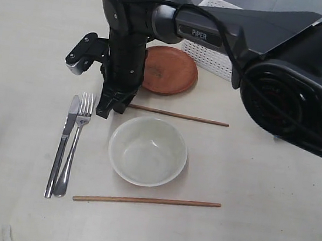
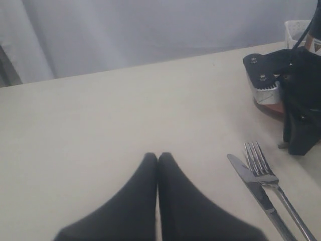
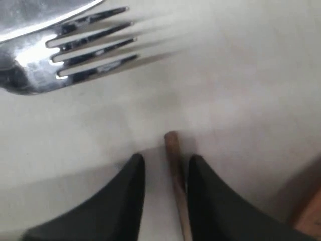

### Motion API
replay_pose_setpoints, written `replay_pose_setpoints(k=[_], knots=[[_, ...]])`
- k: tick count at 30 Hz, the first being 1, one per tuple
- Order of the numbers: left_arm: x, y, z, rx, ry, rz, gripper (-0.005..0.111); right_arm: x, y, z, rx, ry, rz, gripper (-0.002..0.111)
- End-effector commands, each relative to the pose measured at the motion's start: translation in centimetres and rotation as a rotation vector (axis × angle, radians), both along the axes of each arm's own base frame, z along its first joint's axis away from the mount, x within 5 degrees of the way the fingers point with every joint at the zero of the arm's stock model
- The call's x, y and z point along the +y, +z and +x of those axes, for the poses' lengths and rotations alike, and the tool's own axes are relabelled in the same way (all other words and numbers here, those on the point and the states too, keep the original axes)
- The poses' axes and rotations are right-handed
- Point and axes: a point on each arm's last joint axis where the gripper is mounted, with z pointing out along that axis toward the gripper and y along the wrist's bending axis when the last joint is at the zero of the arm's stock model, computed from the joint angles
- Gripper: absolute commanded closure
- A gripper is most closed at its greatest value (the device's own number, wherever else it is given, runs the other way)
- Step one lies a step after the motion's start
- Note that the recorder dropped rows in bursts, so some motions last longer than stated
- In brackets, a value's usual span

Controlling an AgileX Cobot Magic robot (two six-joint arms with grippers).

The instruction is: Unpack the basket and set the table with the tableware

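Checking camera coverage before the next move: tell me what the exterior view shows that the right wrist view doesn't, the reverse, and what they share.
Only the exterior view: the white bowl, reddish-brown plate, white basket, knife and lower chopstick. Only the right wrist view: the other chopstick has its tip lying between the fingertips of the open right claw. Both: the fork, that chopstick, the claw and the table.
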Motion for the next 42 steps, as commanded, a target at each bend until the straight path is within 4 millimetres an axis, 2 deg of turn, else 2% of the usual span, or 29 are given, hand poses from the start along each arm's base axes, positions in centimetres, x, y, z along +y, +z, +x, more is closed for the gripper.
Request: replay_pose_setpoints(k=[1,5,10,21,30,35,42], knots=[[0.0,0.0,0.0,-0.005,0.002,-0.003,0.107,-0.3,-1.1,0.4,-0.017,0.028,-0.033,0.108],[0.0,0.0,0.0,-0.005,0.002,-0.003,0.107,-0.2,-0.8,0.4,-0.024,0.053,-0.029,0.109],[0.0,0.0,0.0,-0.005,0.002,-0.003,0.107,-0.3,0.5,0.5,-0.051,0.075,-0.025,0.109],[0.0,0.0,0.0,-0.005,0.002,-0.003,0.107,-1.2,6.0,0.1,-0.115,0.084,-0.016,0.109],[0.0,0.0,0.0,-0.005,0.002,-0.003,0.107,-2.8,9.3,-0.5,-0.106,0.038,-0.03,0.109],[0.0,0.0,0.0,-0.005,0.002,-0.003,0.107,-4.3,10.1,-1.8,-0.078,0.021,-0.038,0.109],[0.0,0.0,0.0,-0.005,0.002,-0.003,0.107,-8.5,10.8,-4.0,-0.098,-0.06,-0.01,0.109]])
